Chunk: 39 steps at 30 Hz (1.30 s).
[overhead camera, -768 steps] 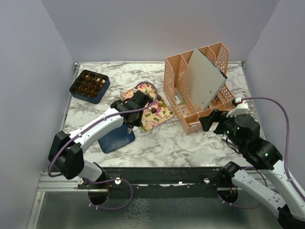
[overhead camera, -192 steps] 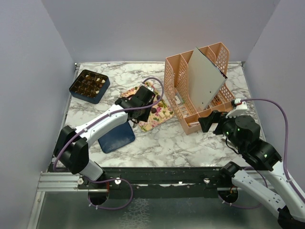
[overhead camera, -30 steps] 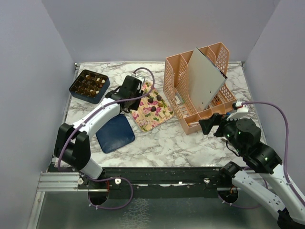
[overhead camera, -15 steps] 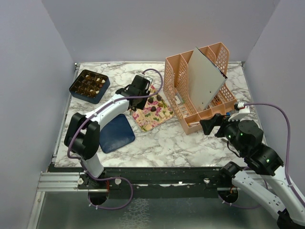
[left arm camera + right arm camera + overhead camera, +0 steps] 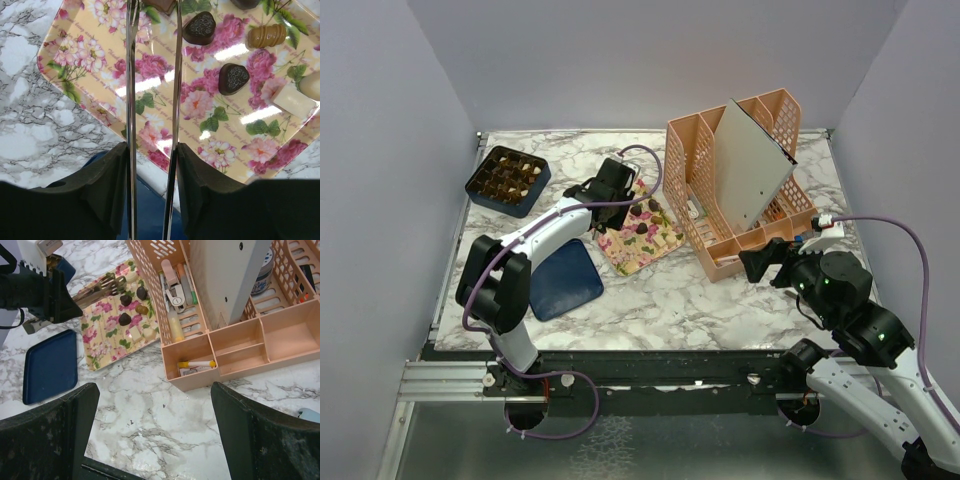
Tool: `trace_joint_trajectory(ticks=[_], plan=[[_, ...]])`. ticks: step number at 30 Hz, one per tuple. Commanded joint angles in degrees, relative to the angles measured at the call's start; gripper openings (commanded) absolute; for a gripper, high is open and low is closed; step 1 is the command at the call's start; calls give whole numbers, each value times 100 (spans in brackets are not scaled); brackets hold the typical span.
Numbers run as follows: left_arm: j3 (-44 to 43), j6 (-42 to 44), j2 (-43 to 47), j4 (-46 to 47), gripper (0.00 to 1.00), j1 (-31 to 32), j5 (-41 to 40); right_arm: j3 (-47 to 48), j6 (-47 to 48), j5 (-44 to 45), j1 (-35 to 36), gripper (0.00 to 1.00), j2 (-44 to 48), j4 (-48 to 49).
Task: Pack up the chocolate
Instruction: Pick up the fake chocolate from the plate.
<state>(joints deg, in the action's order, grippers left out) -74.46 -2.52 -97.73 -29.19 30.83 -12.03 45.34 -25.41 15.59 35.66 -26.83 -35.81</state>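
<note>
Hovering released and empty at the near right of the tabletop, the right hand is well apart from the chocolate, which lies scattered on a floral tray. The left hand is the nearer one: clenched on metal tongs, it points across that tray. The blades run straight ahead, a brown piece between their tips; whether they pinch it cannot be told. Farther left stands the gridded box.
</note>
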Motion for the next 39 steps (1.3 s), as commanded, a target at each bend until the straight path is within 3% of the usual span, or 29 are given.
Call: trace_joint_trajectory(ticks=[1,15,28,39], plan=[[80,24,26,150,45,20,-65,-78,89,119,11,99,42,102],[1,-84,118,-129,36,20,-381,-94,67,120,13,99,62,112],[-363,-336,309,-811,34,-10,-949,-61,96,138,11,99,40,83],[-1038,-358,482,-1274,34,-726,-1060,-95,88,84,11,99,2,121]])
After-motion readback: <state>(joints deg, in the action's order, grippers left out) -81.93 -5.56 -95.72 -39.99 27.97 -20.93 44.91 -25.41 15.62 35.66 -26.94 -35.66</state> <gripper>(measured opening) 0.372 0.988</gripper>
